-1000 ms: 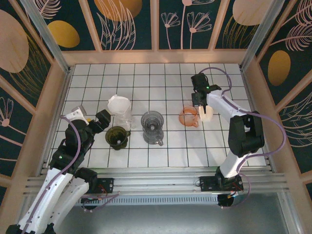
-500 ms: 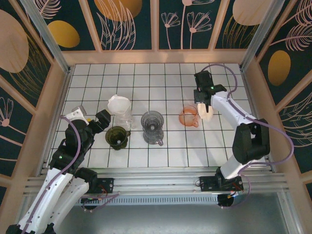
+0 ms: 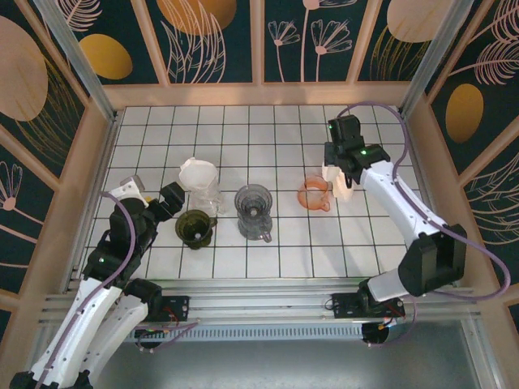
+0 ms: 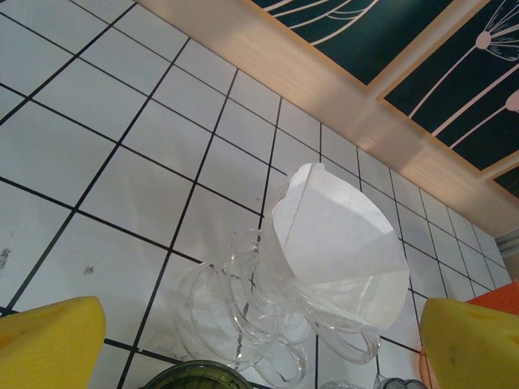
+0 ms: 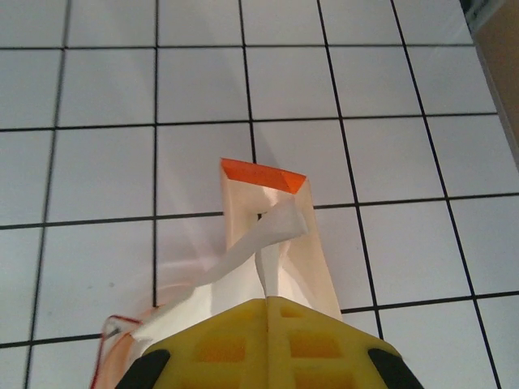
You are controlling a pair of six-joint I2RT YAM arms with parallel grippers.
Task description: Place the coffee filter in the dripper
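— Over on the right side of the table [image 3: 243, 121], what has your right gripper [image 3: 338, 180] got?

— A cream paper filter [image 5: 280, 243]. My jaws are pressed tight together on its near end. It sticks out ahead of me, folded flat, with a loose strip curling across it and the orange edge of a separate filter pack beyond it.

— Where is it against the orange dripper [image 3: 313, 194]?

— Just beside it, on the side toward the right edge of the table. From my wrist I see a bit of orange rim under the paper's near left corner. Whether paper and dripper touch, I cannot tell, but the filter is not down inside the cone.

— And your left gripper [image 3: 152, 194]?

— Spread wide, holding nothing. It hangs near the left edge of the table, and its yellow pads [image 4: 49, 344] sit at the two bottom corners of my wrist view.

— What lies in front of it?

— A clear glass dripper [image 4: 243, 312] with a white filter [image 4: 340, 243] sitting in its top, leaning to the right. Just nearer to me stands a dark green dripper [image 3: 195, 228], and its rim shows at the bottom of the left wrist view. To the right of that, about mid-table, is a grey dripper [image 3: 254, 212]. All three stand to the left of the orange one.
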